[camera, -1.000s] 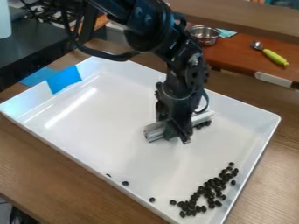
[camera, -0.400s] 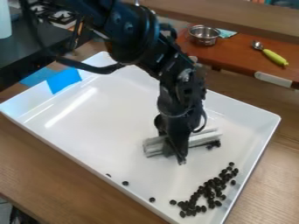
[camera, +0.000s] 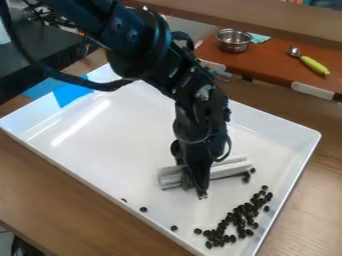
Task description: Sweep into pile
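one pale bar (camera: 230, 170); long axis slants toward view's upper right

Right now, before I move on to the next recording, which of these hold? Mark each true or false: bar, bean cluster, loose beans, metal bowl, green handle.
1. The jaws are closed on the pale bar. True.
2. The main bean cluster lies beside the blue tape. False: it lies toward the corner of the white tray nearest the camera.
3. A few loose beans lie apart from that cluster. True.
4. The metal bowl stands in the tray. False: the bowl is on the reddish surface behind it.
5. The green handle lies on that reddish surface. True.
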`<state>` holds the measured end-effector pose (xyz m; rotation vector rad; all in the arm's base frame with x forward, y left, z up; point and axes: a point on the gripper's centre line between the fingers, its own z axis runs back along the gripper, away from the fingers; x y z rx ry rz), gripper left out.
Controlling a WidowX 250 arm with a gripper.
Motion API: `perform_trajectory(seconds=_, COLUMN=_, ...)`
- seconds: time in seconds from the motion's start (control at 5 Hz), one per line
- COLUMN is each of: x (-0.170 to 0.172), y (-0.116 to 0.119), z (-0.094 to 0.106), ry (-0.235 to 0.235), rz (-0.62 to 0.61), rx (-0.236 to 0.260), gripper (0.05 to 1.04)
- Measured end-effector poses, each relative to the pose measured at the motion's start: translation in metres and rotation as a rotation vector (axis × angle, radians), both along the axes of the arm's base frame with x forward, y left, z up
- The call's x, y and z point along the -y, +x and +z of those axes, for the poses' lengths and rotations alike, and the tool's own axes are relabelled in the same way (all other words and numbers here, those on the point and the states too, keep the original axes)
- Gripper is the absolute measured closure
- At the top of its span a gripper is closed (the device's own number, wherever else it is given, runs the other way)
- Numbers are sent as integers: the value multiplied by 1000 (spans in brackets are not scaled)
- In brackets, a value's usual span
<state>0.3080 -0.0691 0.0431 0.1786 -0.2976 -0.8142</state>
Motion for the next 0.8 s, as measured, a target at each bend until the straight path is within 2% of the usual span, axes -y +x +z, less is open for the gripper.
perform_trajectory(seconds=0.8, x=9, y=-34, z=0, ry=-19, rz=-40, rx=-51, gripper=697)
